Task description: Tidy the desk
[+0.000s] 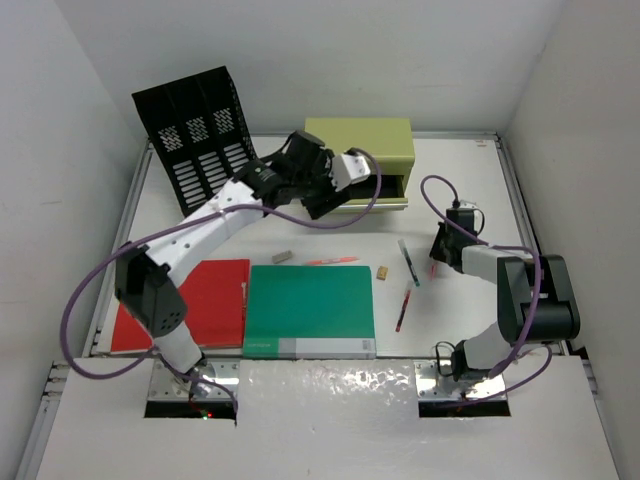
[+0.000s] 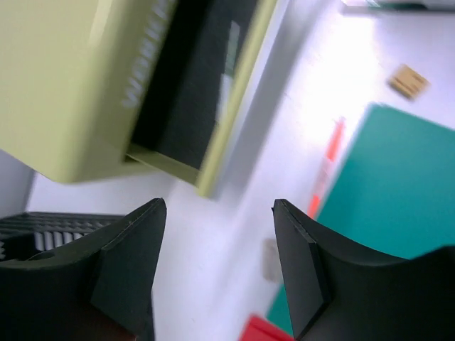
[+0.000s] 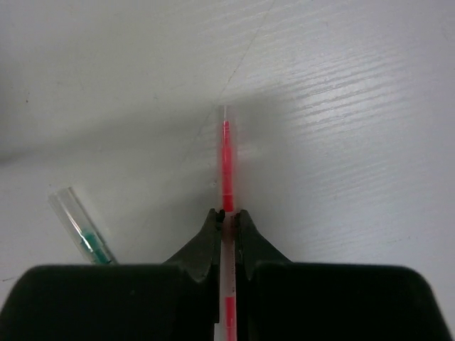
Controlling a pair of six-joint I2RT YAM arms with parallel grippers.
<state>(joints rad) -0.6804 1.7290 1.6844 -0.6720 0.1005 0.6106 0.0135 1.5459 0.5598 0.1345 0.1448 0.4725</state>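
Observation:
The white desk [image 1: 470,190] holds scattered stationery. My right gripper [image 3: 227,213] is shut on a thin red pen [image 3: 227,167], which sticks out past the fingertips close over the desk; from above it sits at the right [image 1: 437,262]. A green pen [image 3: 82,231] lies just left of it [image 1: 408,262]. My left gripper [image 2: 219,206] is open and holds nothing, hovering in front of the olive-green drawer box [image 2: 64,85], whose drawer stands partly pulled out [image 1: 385,195]. From above, that gripper [image 1: 335,200] is at the box's front left.
A green folder [image 1: 310,310] and a red folder [image 1: 195,300] lie at the front. An orange pen [image 1: 330,261], a grey eraser [image 1: 281,257], a small brown block [image 1: 383,272] and another red pen [image 1: 403,308] lie around them. A black mesh rack [image 1: 200,135] stands back left.

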